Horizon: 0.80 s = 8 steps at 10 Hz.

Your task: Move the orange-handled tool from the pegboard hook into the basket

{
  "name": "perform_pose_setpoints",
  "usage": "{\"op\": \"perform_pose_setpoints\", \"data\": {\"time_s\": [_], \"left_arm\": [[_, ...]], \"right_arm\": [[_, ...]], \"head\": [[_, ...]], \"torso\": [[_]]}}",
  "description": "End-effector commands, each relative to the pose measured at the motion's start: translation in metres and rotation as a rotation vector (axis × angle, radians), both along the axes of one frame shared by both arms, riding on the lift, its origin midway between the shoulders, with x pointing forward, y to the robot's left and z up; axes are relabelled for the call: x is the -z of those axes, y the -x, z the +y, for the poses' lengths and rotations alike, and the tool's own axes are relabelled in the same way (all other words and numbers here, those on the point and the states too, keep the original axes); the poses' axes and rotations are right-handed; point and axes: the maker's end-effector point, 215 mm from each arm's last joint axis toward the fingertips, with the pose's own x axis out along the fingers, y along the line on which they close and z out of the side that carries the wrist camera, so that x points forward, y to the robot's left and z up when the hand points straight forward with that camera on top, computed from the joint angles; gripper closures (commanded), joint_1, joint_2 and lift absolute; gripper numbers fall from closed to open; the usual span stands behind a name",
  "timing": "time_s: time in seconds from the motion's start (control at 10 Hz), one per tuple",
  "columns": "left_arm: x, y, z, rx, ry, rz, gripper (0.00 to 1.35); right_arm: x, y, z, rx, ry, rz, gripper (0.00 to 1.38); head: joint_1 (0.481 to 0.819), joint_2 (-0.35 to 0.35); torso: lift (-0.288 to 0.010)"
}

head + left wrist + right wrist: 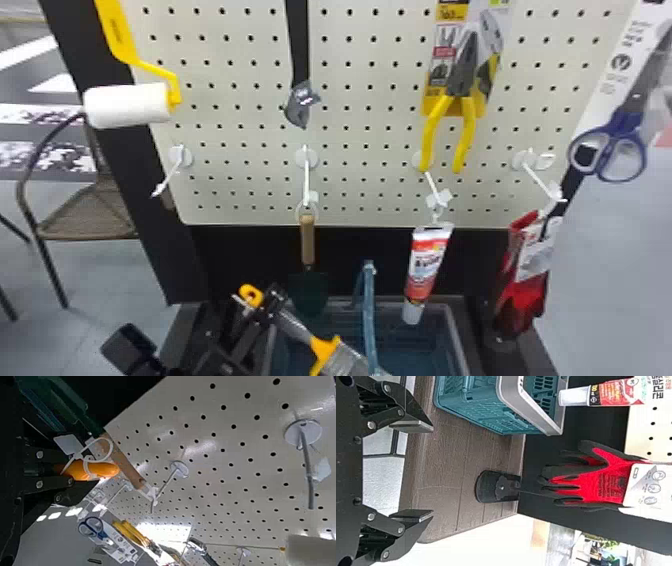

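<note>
As the left gripper [274,298] grips the tool [326,350] by its orange handle, it slants across the basket [456,335] in the head view, and the right gripper [432,471] has its fingers spread, empty!

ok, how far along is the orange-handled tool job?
Done: tool is off the pegboard; leftmost hook is bare. In hand: left gripper, jaws shut on it, blade end toward the basket. Left: lower it in, open the jaws.
</note>
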Motion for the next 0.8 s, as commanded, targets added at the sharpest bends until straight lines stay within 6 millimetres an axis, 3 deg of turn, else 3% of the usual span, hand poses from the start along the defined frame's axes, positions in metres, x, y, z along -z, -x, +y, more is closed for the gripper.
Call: {"op": "perform_pose_setpoints", "data": {"time_s": [0.0, 0.7], "left_arm": [[0.012, 0.001, -0.010, 0.015, 0.004, 0.025, 1.18], [0.026, 0.004, -0.041, 0.082, 0.019, 0.064, 1.14]], "right_arm": [[0.001, 0.001, 0.000, 0.003, -0.003, 0.003, 0.50], [0.005, 0.003, 0.001, 0.003, -0.011, 0.015, 0.50]], "head": [[0.549, 0.000], [0.549, 0.000]], "torso": [[-0.100], [-0.100]]}}
